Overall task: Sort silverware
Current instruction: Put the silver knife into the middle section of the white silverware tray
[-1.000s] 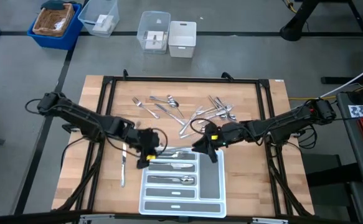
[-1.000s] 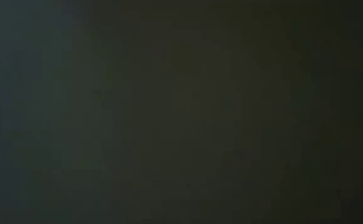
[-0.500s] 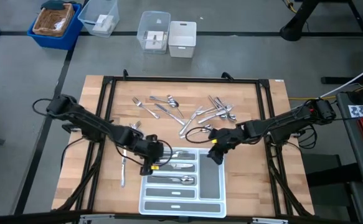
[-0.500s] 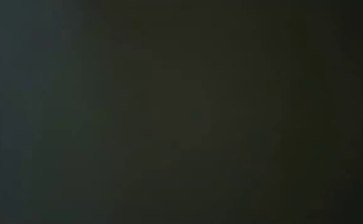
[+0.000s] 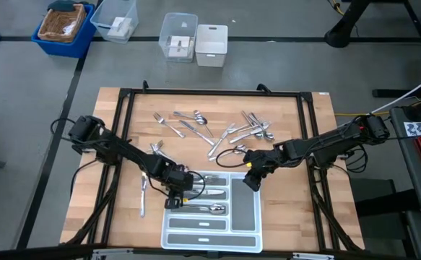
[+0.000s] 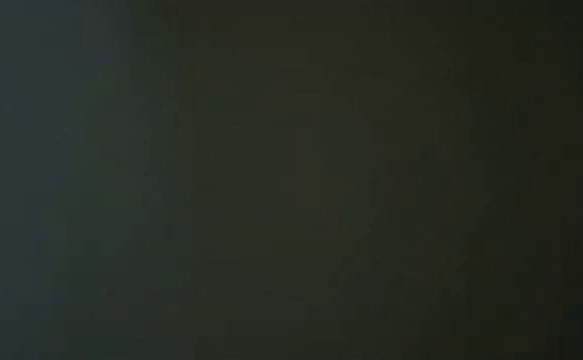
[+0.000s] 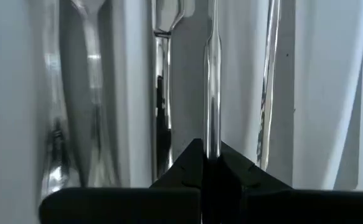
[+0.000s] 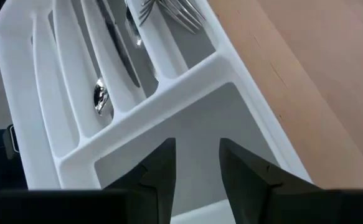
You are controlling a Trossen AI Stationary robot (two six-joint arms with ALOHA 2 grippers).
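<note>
Here, left tool (image 7: pixel 207 163) pinching slim shiny silverware (image 7: pixel 212 74).

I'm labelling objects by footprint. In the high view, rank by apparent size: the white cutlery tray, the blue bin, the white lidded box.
1. White cutlery tray, clearly the largest.
2. Blue bin, though it is cut off by the picture's edge.
3. White lidded box, smallest.

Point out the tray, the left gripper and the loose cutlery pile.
tray (image 5: pixel 248 209), high view, bare right compartment.
left gripper (image 5: pixel 178 195), high view, fingertips at the tray's left edge.
cutlery pile (image 5: pixel 233 132), high view, middle of the scattered pieces.
</note>
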